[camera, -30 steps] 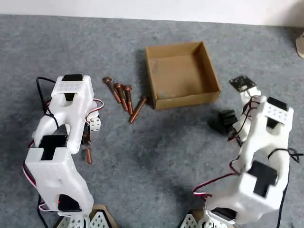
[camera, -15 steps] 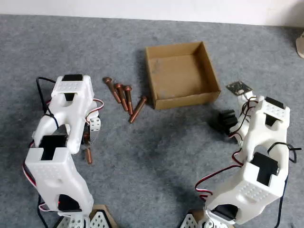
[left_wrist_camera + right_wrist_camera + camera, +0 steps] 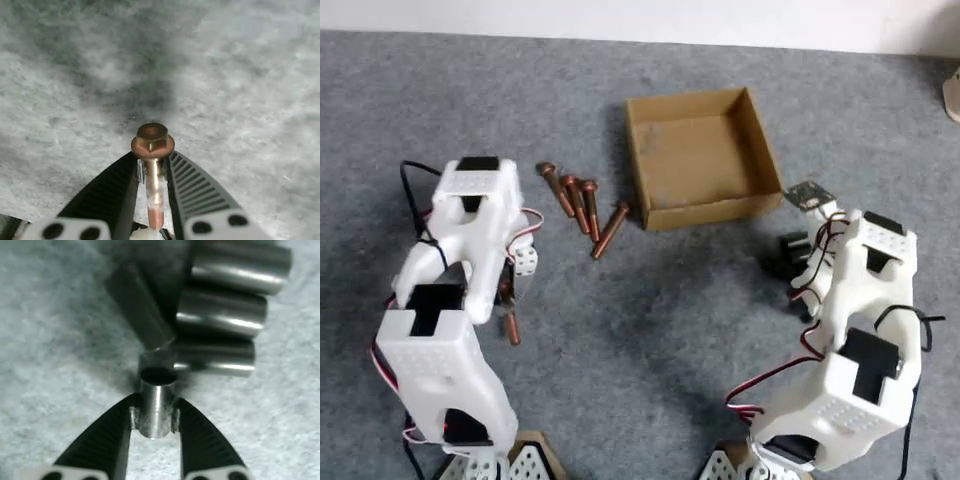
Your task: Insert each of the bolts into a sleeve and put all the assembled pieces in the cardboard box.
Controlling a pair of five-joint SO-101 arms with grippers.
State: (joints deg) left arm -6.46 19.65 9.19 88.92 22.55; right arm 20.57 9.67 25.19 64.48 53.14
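Note:
My left gripper (image 3: 154, 162) is shut on a copper bolt (image 3: 153, 141), whose hex head sticks out past the fingertips. In the high view this bolt (image 3: 510, 327) hangs under the left arm, just above the carpet. My right gripper (image 3: 156, 409) is shut on a steel sleeve (image 3: 156, 390) lying on its side, open end forward. Several more sleeves (image 3: 222, 310) lie on their sides right behind it. The sleeve pile (image 3: 788, 252) sits beside the right arm (image 3: 865, 275). Several loose bolts (image 3: 582, 205) lie left of the cardboard box (image 3: 715, 212), whose inside looks bare.
Grey carpet covers the table. The box stands at the back centre, between the two arms. A pale object (image 3: 952, 92) shows at the right edge. Open carpet lies between the arms in the front middle.
The right arm has swung left and lowered over the sleeve pile. The left arm has shifted a little with the bolt in its grip.

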